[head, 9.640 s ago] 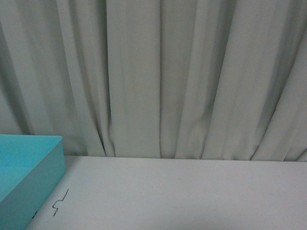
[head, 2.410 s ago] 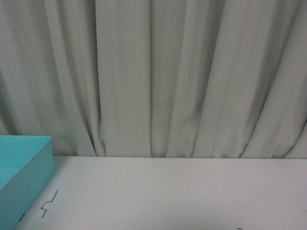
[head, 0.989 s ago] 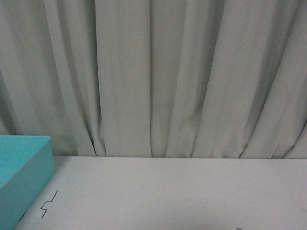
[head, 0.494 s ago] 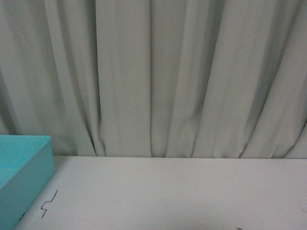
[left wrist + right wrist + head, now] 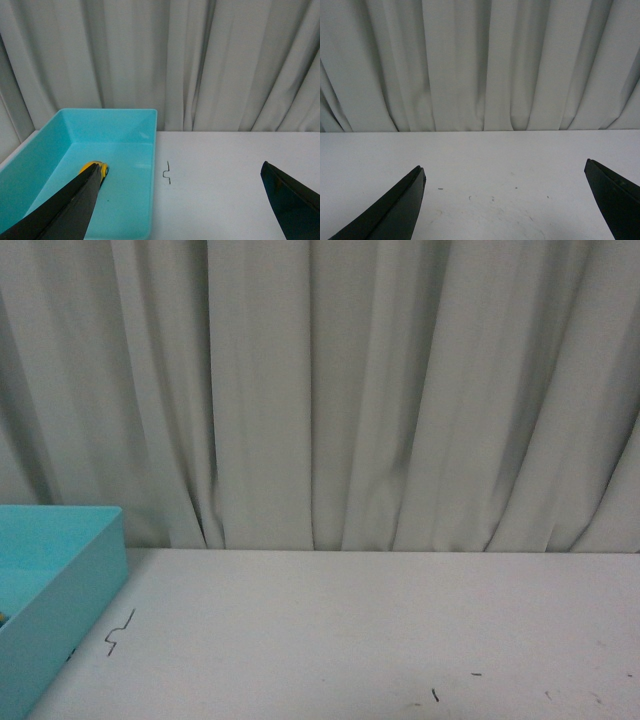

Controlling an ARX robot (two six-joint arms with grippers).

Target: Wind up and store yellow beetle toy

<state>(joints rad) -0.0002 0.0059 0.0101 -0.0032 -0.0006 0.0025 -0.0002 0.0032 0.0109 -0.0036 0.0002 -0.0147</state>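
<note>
Resting in the blue box [image 5: 127, 145], the yellow beetle toy [image 5: 98, 170] looks stored. Left gripper [image 5: 177, 205] and right gripper [image 5: 505, 200] are spread wide, empty. Front view has shifted slightly, showing more table [image 5: 380, 630].

One yellow beetle toy [image 5: 96, 170]. One turquoise bin [image 5: 131, 130]. One white counter [image 5: 380, 630]. One grey curtain [image 5: 330, 390]. Two pincers: left pincer [image 5: 175, 207], right pincer [image 5: 505, 205].

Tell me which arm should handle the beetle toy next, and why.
Left. Its open end effector looks into the turquoise bin, where the yellow beetle toy lies beside one finger. The right end effector, also open, faces only bare white table.
</note>
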